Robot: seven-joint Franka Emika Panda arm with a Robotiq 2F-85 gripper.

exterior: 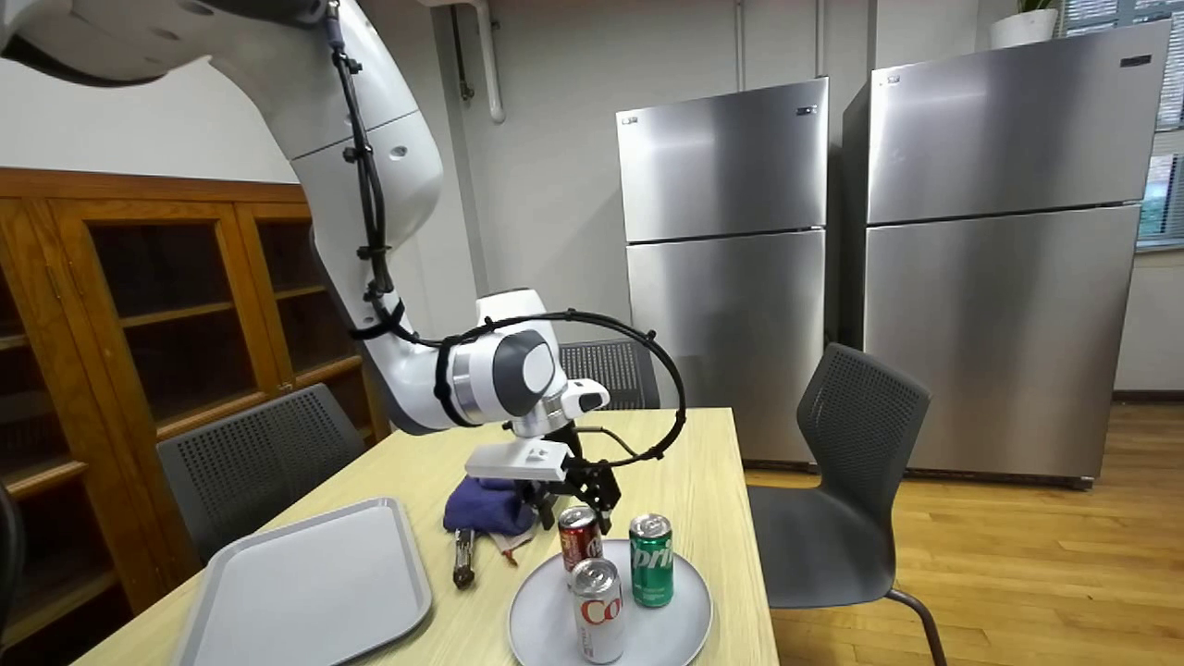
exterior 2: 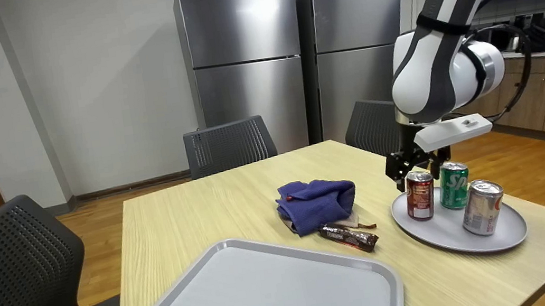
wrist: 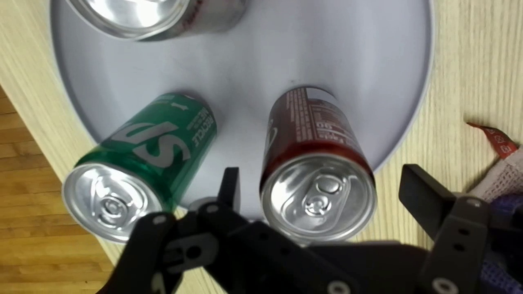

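End effector (wrist: 320, 185), spread wide, straddles the red can (wrist: 312, 126).

You have one red can (wrist: 318, 171), one green can (wrist: 141, 165) and one silver can (exterior: 598, 612), three in all, on one plate (wrist: 363, 53). One worktop (exterior 2: 190, 212) also carries one tray (exterior 2: 267, 303), one blue cloth (exterior 2: 318, 205) and one wrapped bar (exterior 2: 349, 237). You count two refrigerators (exterior 2: 240, 35) and at least three chairs (exterior 2: 230, 145).

Dark red soda can (wrist: 316, 163), silver lid (wrist: 318, 200), pull tab (wrist: 325, 192) in place, just standing upright on the round gray plate (exterior 2: 446, 230), over toward one edge. Looks unopened to me, but the glare makes it hard to tell.
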